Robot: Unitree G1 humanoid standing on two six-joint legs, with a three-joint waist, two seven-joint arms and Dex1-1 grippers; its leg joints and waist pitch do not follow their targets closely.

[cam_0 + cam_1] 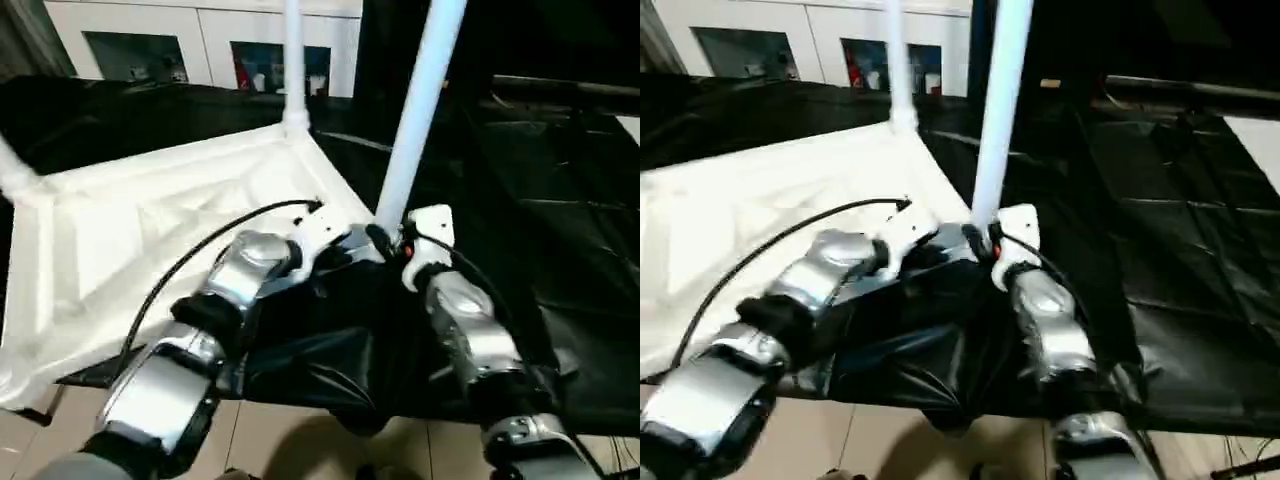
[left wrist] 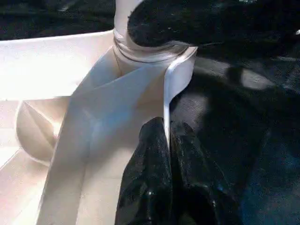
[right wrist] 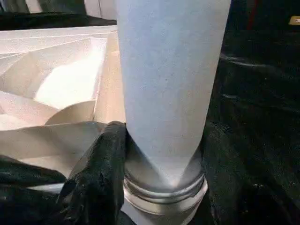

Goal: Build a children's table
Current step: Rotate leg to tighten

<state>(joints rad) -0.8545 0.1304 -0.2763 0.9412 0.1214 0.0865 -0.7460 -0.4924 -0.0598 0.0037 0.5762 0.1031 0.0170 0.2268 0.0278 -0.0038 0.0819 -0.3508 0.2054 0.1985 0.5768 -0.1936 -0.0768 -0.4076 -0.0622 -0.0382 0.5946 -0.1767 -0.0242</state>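
The white tabletop (image 1: 150, 230) lies upside down on the black-covered bench (image 1: 560, 250), ribs up. The left gripper (image 2: 166, 140) pinches its rim, fingers pressed together. At the near corner socket, the right gripper (image 3: 140, 159) clasps the base of an upright leg (image 1: 415, 110).

One tabletop (image 1: 150, 230), three legs (image 1: 420, 110)

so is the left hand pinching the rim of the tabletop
Yes, in the left wrist view the left hand's two black fingers sit shut on either side of the tabletop's thin white rim.
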